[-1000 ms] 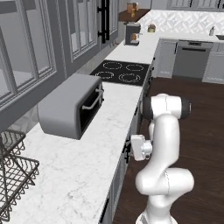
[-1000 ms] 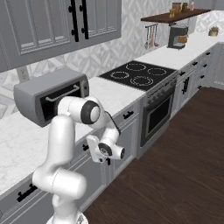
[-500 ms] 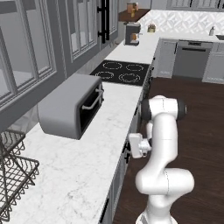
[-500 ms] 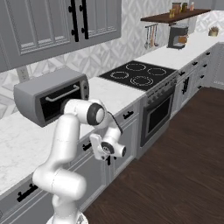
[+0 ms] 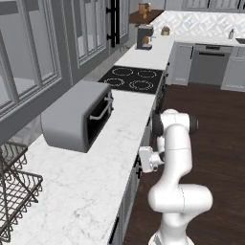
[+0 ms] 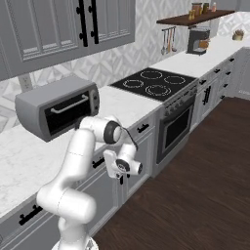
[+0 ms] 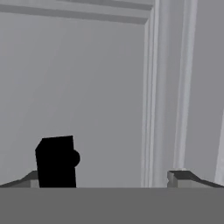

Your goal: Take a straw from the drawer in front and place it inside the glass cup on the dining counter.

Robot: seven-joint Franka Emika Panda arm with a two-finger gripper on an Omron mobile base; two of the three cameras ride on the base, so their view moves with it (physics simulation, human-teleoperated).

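Hand [image 7: 107,177] fingers spread wide, empty, close against drawer [image 7: 87,96] front; handle [image 7: 56,162] end-on.

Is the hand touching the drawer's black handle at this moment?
Cannot tell. In the hand view the hand is open and the black handle sits right by one fingertip, but no contact or gap shows plainly.

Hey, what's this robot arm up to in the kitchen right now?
The white arm is reaching down to the grey cabinet fronts below the marble worktop, beside the toaster oven. Its gripper is open and empty, right up against a grey panelled front with a black handle near one fingertip. Nothing is open yet.
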